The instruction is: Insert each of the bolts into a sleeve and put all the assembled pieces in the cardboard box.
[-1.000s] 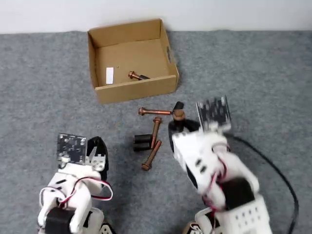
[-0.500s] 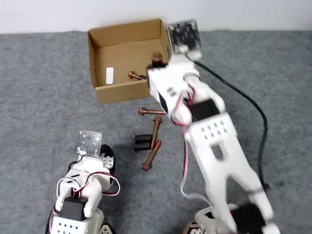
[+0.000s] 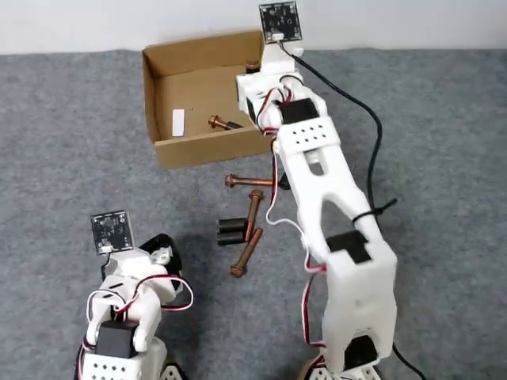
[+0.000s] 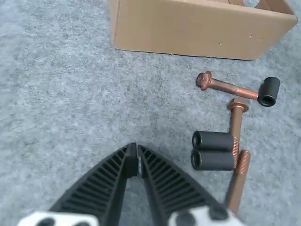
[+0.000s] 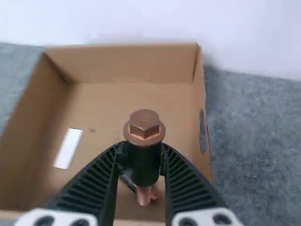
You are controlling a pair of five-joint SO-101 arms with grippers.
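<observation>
I am holding an assembled piece (image 5: 142, 141) in my right gripper (image 5: 141, 151). The jaws are narrowed onto the black sleeve, and the copper bolt head is standing upright above them. I am hanging this piece over the box (image 5: 117, 63), which is sitting at 12 o'clock on the table (image 3: 71, 158). Within the box I am near its 3 o'clock wall. Another finished piece (image 3: 223, 123) is already lying on the box floor, just below mine.

My left gripper (image 4: 137, 157) is resting with its jaws pressed together and holding nothing. It is hovering over the table at 8 o'clock from the loose parts.

So I am judging that I am at the drop-off step for the second piece. My next move calls for lowering a little, so that the piece is not bouncing off the wall, and then spreading the right jaws to let it fall inside.

After that, more work is waiting at 6 o'clock from the box. Three bolts (image 3: 253, 212) are lying loose there. Two sleeves (image 3: 232, 231) are lying side by side, touching the middle bolt, and a third sleeve (image 4: 269, 92) is sitting at the tip of the bolt nearest the box. Each bolt is going to need lining up with a sleeve bore.
</observation>
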